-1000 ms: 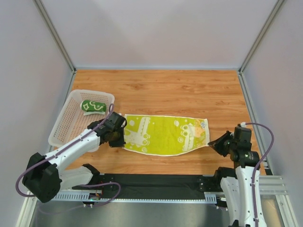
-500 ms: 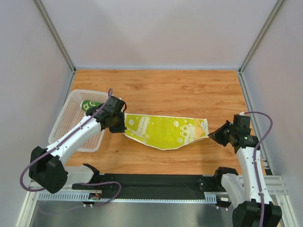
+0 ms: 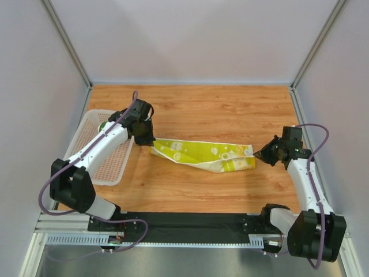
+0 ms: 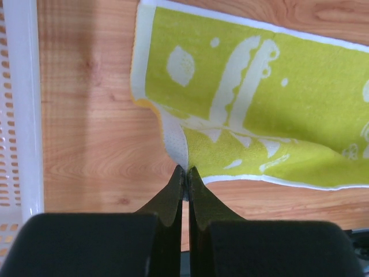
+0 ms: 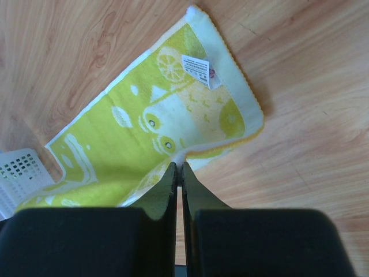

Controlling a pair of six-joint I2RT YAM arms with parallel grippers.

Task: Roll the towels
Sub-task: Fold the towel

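Note:
The yellow and lime-green towel [image 3: 202, 154] lies across the middle of the wooden table, folded over into a narrow strip. My left gripper [image 3: 147, 141] is shut on its left near corner; in the left wrist view the towel [image 4: 259, 104] rises from the pinched tips [image 4: 185, 169]. At the right end, my right gripper [image 3: 259, 154] is shut on the towel's edge, and the right wrist view shows the cloth [image 5: 132, 144] and its white label beyond the tips [image 5: 177, 165]. A sliver of the dark green towel [image 3: 104, 125] shows in the basket, mostly hidden behind my left arm.
The white perforated basket [image 3: 98, 167] sits at the table's left side, right beside my left arm; its rim [image 4: 20, 115] shows in the left wrist view. Grey walls and metal posts enclose the table. A black rail runs along the near edge.
Both grippers have moved toward the far side with the towel's near edge, folding it over itself. The towel went from a wide flat sheet to a narrow strip.

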